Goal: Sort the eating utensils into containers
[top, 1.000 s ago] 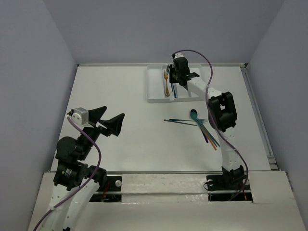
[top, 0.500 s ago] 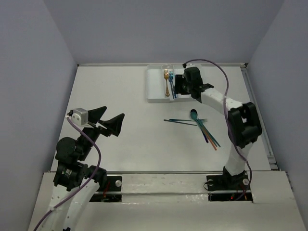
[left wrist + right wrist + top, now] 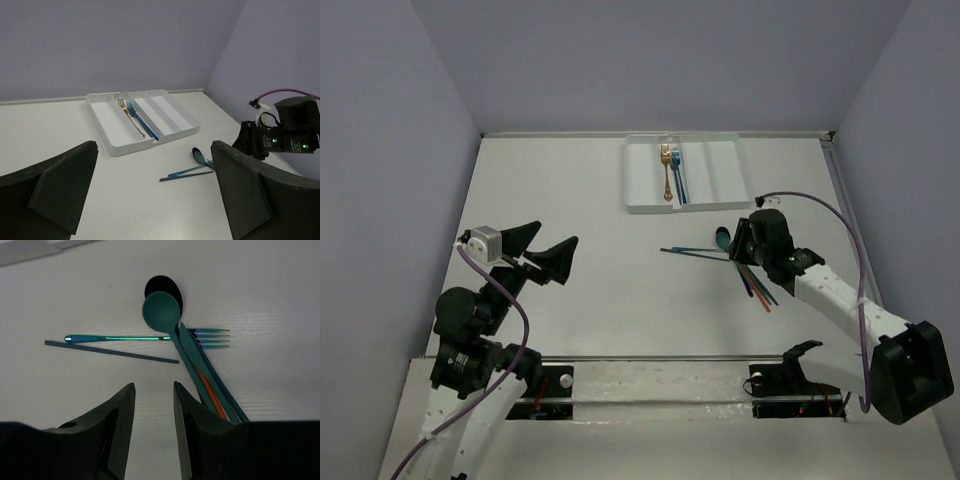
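The white tray (image 3: 650, 208) lies at the far middle of the table. A gold fork (image 3: 666, 170) and a blue fork (image 3: 677, 172) lie side by side in its second compartment from the left. The other compartments look empty. A loose pile lies on the table: a teal spoon (image 3: 161, 312) over a dark purple spoon, a teal fork (image 3: 125, 338), a dark blue stick (image 3: 110, 351), a teal knife (image 3: 200, 365) and a red-orange stick (image 3: 210, 392). My right gripper (image 3: 748, 245) hovers just near of the pile, open a little and empty (image 3: 154, 385). My left gripper (image 3: 548, 250) is wide open and empty at the near left.
The tray (image 3: 130, 146) and the pile's spoon (image 3: 199, 156) also show in the left wrist view, with the right arm (image 3: 285, 135) at the right. Grey walls close in the table on three sides. A raised rail (image 3: 855, 240) runs along the right edge.
My right gripper has drawn back from over the tray to the loose pile on the table. The blue fork now shows uncovered beside the gold fork. The left arm has not moved.
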Robot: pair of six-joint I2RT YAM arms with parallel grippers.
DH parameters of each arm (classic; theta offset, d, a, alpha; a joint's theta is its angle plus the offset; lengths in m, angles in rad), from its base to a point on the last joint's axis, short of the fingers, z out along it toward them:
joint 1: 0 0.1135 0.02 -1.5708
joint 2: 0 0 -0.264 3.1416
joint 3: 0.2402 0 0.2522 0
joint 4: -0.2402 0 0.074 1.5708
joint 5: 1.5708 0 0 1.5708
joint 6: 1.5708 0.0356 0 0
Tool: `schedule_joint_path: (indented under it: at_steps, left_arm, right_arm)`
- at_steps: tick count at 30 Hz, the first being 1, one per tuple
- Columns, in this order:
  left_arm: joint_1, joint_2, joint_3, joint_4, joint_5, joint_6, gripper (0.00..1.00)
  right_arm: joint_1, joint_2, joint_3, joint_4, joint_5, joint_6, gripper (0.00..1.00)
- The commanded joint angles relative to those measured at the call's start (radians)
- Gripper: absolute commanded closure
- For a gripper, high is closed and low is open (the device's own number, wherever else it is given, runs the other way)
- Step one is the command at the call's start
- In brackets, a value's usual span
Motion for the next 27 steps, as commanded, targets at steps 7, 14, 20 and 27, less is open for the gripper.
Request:
schedule_joint_path:
  at_steps: [7, 14, 20, 27]
  left_arm:
    - [-0.012, -0.012, 0.028, 0.044, 0.006, 0.001, 0.01]
    - [-0.021, -0.026, 0.028, 0.042, 0.008, 0.001, 0.01]
    - [-0.021, -0.024, 0.028, 0.044, 0.009, 0.002, 0.01]
    - [-0.021, -0.015, 0.028, 0.044, 0.006, 0.001, 0.01]
  right_arm:
    - [-0.061, 0.038, 0.020, -0.165, 0.125, 0.030, 0.69]
    - [-0.082, 0.145, 0.053, -0.136, -0.027, -0.015, 0.68]
    - [-0.082, 0.124, 0.030, -0.010, -0.187, -0.045, 0.54]
    - [-0.013, 0.285, 0.117, 0.035, -0.184, -0.056, 0.66]
